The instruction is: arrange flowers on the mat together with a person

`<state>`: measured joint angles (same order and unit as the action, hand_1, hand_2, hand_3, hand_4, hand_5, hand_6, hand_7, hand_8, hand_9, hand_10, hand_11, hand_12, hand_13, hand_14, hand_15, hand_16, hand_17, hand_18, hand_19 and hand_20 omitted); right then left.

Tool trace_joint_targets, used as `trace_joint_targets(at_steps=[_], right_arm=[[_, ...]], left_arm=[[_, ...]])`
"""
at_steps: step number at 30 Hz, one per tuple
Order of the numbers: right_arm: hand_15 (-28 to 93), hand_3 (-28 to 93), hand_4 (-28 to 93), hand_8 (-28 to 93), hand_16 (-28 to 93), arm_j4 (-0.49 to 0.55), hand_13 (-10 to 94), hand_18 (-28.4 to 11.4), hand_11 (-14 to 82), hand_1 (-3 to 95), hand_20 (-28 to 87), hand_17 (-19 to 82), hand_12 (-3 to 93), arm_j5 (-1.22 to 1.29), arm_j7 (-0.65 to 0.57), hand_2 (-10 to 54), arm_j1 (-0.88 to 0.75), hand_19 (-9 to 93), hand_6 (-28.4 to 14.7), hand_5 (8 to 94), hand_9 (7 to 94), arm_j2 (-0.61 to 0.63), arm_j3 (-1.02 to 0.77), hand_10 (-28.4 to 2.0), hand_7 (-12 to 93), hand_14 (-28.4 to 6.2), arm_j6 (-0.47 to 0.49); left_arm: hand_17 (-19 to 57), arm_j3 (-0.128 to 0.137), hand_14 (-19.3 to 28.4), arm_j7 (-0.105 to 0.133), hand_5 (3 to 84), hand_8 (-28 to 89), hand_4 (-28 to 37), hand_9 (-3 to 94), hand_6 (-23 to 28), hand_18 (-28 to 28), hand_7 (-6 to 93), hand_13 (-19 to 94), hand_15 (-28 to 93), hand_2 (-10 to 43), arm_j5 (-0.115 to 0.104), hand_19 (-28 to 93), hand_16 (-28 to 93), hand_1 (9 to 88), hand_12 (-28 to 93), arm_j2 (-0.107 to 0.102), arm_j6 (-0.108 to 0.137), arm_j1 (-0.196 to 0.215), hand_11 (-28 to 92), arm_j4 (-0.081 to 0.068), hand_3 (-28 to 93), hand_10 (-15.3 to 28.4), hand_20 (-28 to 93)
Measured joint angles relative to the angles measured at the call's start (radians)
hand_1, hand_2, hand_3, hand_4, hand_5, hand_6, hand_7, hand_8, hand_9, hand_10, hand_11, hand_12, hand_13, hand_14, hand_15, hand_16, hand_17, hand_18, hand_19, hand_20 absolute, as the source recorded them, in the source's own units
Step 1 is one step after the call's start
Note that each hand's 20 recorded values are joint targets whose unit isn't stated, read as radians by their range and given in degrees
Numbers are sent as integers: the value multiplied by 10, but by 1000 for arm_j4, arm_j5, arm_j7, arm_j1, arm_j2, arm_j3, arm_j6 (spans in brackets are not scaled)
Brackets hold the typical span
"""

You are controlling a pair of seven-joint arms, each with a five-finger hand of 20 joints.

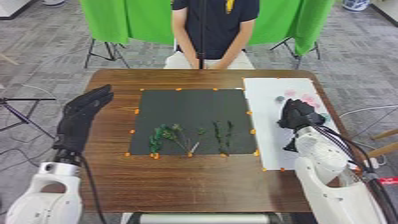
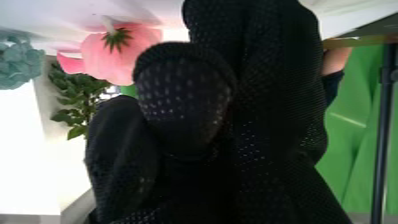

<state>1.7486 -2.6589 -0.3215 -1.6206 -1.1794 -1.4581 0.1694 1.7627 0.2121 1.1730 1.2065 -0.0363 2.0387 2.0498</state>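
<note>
In the head view, a dark mat [image 1: 191, 111] lies on the brown table [image 1: 213, 185] with small orange pieces [image 1: 252, 131] along its edges. The mat carries green stems and sprigs [image 1: 155, 141], gathered over its near part in a left cluster and an upright pair farther right. Beside the mat, a white sheet [image 1: 271, 127] holds pink flowers [image 1: 309, 98] and a blue-green flower [image 1: 280, 99] toward its far end. The left hand [image 1: 80, 117] is raised left of the mat, its fingers extended and relaxed. The right hand [image 1: 299, 116] is over the white sheet, near the flowers.

In the right wrist view, a pink bloom [image 2: 120, 50] is right by the right hand [image 2: 249, 100]; whether that hand grips it, I cannot tell. A blue-green bloom [image 2: 18, 62] is near the pink one.
</note>
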Motion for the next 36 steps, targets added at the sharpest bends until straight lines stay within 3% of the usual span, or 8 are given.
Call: trace_joint_targets(at_steps=[5, 9, 14, 19, 25, 27, 32, 36], right_arm=[[566, -282, 452, 71, 170, 81, 937, -69, 235, 925, 255, 745, 226, 65, 0, -95, -22, 932, -6, 861, 937, 15, 2, -94, 160, -10, -2], [572, -282, 454, 72, 172, 163, 937, -70, 236, 924, 266, 746, 227, 89, 11, -95, -10, 932, -5, 864, 937, 23, 21, -93, 161, -9, -20], [582, -283, 452, 71, 175, 196, 937, -71, 239, 923, 295, 746, 228, 128, 67, -95, 79, 932, -2, 866, 937, 14, 93, -93, 159, -9, -48], [586, -283, 453, 71, 175, 119, 937, -70, 238, 921, 309, 746, 229, 152, 157, -95, 236, 932, 0, 865, 937, -50, 224, -91, 160, -8, -50], [585, -283, 455, 68, 175, -41, 937, -71, 229, 916, 321, 745, 231, 71, 278, -95, 392, 932, 4, 863, 937, -190, 395, -83, 163, -6, -32], [581, -283, 455, 66, 176, -79, 937, -73, 226, 915, 323, 743, 234, 8, 324, -95, 416, 932, 7, 862, 937, -239, 440, -81, 165, -6, -14], [577, -283, 460, 61, 180, -170, 937, -74, 223, 912, 325, 741, 240, -108, 426, -95, 416, 932, 9, 859, 937, -360, 484, -80, 171, -7, -4], [577, -283, 461, 60, 182, -232, 937, -74, 238, 909, 323, 741, 247, -151, 438, -95, 406, 932, 10, 857, 937, -416, 510, -81, 175, -6, 7]], left_arm=[[16, 51, 156, 11, 453, -53, -158, 423, 43, 100, 131, 309, 80, -47, -25, 17, 55, 297, 148, -15, 24, 36, 162, 5, 630, 129, 131], [18, 98, 157, 26, 454, -55, -163, 426, 43, 100, 134, 311, 81, -36, -46, 17, 55, 289, 148, -16, 76, 76, 164, 13, 631, 130, 132], [20, 117, 158, 45, 456, -55, -178, 430, 43, 100, 134, 315, 82, -14, -77, 19, 54, 268, 147, -11, 124, 112, 167, 12, 638, 132, 133], [23, 112, 159, 63, 459, -54, -277, 432, 44, 99, 134, 319, 84, 47, -116, 23, 51, 184, 145, -3, 151, 124, 170, 2, 648, 135, 132], [28, 82, 161, 77, 467, -54, -283, 441, 42, 98, 136, 328, 94, 179, -143, 32, 49, 169, 143, -1, 175, 124, 174, -17, 594, 138, 135], [29, 72, 161, 80, 469, -55, -283, 444, 41, 97, 137, 329, 96, 201, -151, 34, 47, 176, 143, -1, 183, 123, 175, -22, 582, 139, 135], [30, 48, 161, 80, 471, -57, -283, 446, 40, 97, 140, 329, 99, 209, -167, 36, 44, 169, 142, -2, 194, 115, 177, -36, 594, 139, 134], [30, 44, 162, 80, 470, -57, -283, 446, 39, 97, 141, 329, 100, 200, -170, 36, 42, 172, 141, -2, 196, 115, 176, -37, 598, 139, 134]])
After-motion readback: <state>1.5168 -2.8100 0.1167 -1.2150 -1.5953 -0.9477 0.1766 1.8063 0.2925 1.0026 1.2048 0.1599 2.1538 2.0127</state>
